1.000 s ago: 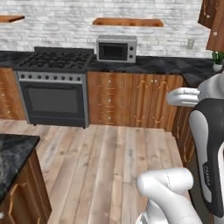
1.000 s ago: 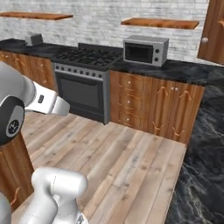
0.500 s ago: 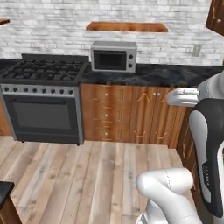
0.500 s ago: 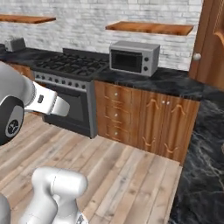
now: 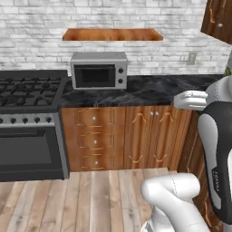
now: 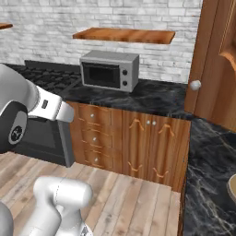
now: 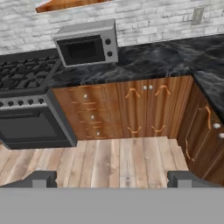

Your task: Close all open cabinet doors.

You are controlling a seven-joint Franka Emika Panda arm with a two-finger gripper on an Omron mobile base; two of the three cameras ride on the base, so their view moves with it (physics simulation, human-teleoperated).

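A tall reddish-brown cabinet door [image 6: 213,64] with a round silver knob stands swung open over the black counter at the right; the cabinet door [image 5: 219,20] at the top right of the left base view is a different one. Under the counter, the pair of lower cabinet doors [image 7: 147,108] with arched moulding sits flush and shut, also seen as the lower cabinet doors [image 5: 152,136]. More doors [image 7: 204,131] line the right side of the corner. My gripper [image 7: 113,179] is open, its fingertips [image 7: 42,178] far apart with nothing between them, well back from the cabinets.
A silver microwave [image 5: 99,70] stands on the black marble counter [image 5: 154,90] below a wooden shelf [image 5: 112,34]. A drawer stack [image 5: 93,141] and a black stove with oven [image 5: 27,136] lie to the left. Wood floor [image 7: 118,162] stretches ahead.
The whole picture has shifted: the base has moved, so the stove slides left and the microwave, corner counter and open door loom nearer. The gripper stays open.
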